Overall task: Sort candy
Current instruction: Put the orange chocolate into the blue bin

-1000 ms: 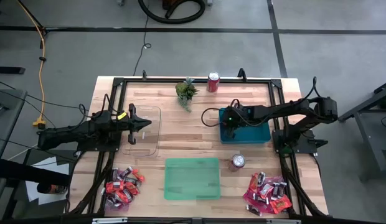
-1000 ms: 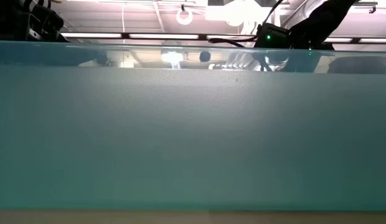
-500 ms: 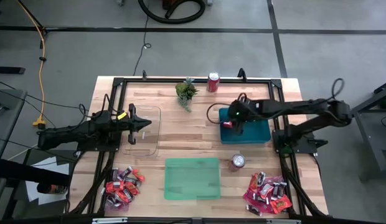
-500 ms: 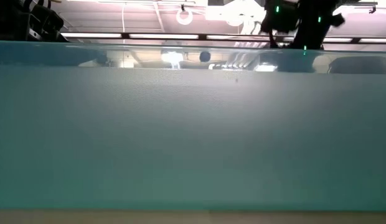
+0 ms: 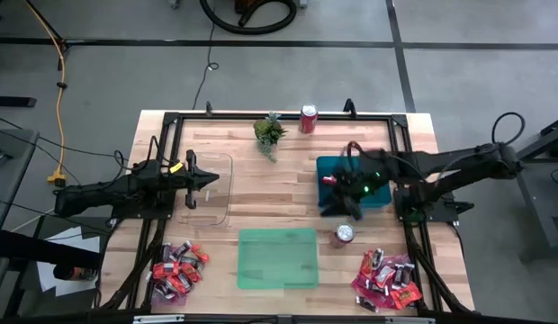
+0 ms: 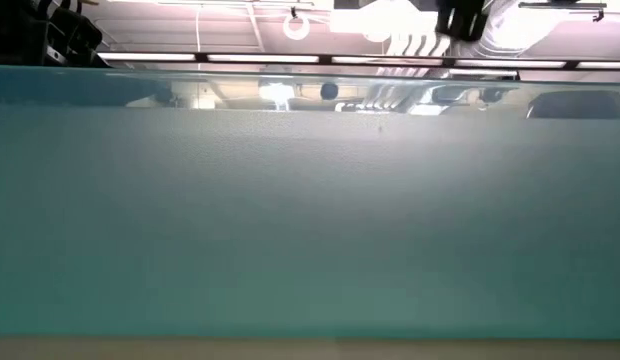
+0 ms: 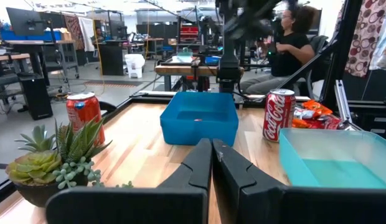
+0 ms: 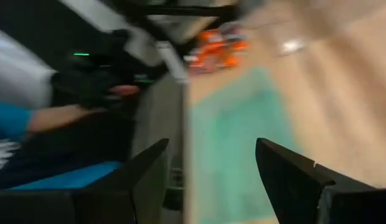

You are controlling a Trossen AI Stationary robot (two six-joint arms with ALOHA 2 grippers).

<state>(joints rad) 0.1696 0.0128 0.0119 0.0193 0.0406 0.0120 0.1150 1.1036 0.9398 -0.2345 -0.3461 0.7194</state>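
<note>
Near edge of the wooden table (image 5: pixel 261 193), high view: two heaps of candy, one at the left corner (image 5: pixel 178 268) and one at the right corner (image 5: pixel 387 279), packets lying jumbled at all angles with no common long axis; wrapper print too small to read. Between the heaps, a pale green tray (image 5: pixel 278 257). Just right of it, a red soda can (image 5: pixel 344 234) standing upright; in the left wrist view its script reads Coca-Cola (image 7: pixel 279 116). Mid-table: right gripper (image 5: pixel 337 205) blurred at the near edge of the blue tray (image 5: pixel 380 171), fingers spread wide and holding nothing in the right wrist view (image 8: pixel 205 174). One small red candy (image 5: pixel 328 180) lies in the blue tray at its left side, orientation unclear. Left gripper (image 5: pixel 214 180) waits over a clear tray (image 5: pixel 227 191), fingers closed together, empty. Far edge: small succulent plant (image 5: pixel 269 131) and a second red can (image 5: pixel 308 118), label unreadable. Beyond the table, a seated person (image 7: pixel 292 37)
</note>
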